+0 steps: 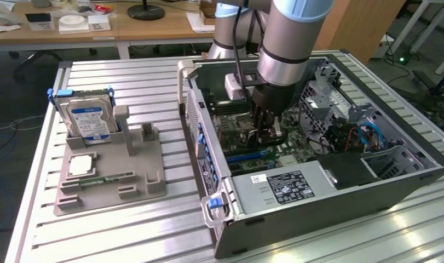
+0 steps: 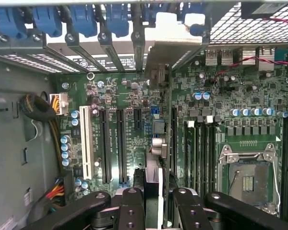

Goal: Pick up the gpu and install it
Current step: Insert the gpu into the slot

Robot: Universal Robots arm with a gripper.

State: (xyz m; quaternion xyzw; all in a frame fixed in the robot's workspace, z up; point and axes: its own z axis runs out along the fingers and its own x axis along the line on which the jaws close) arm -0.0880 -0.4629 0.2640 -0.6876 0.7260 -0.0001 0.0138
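The gpu (image 2: 154, 184) is seen edge-on in the wrist view, a thin card standing over the long dark slots of the green motherboard (image 2: 129, 96). Its silvery bracket (image 2: 169, 45) points toward the slotted rear wall of the case. My gripper (image 2: 153, 203) is shut on the card's upper edge, one black finger on each side. In the exterior view the gripper (image 1: 266, 130) hangs straight down inside the open computer case (image 1: 397, 170), just above the board, and its fingers hide most of the card.
A white slot (image 2: 86, 139), an open processor socket (image 2: 247, 175) and blue rear latches (image 2: 81, 19) surround the card. The power supply (image 1: 287, 186) lies at the case rear. To the exterior view's left, a grey holder (image 1: 112, 181) carries a hard drive (image 1: 90, 120) and a memory stick (image 1: 105, 179).
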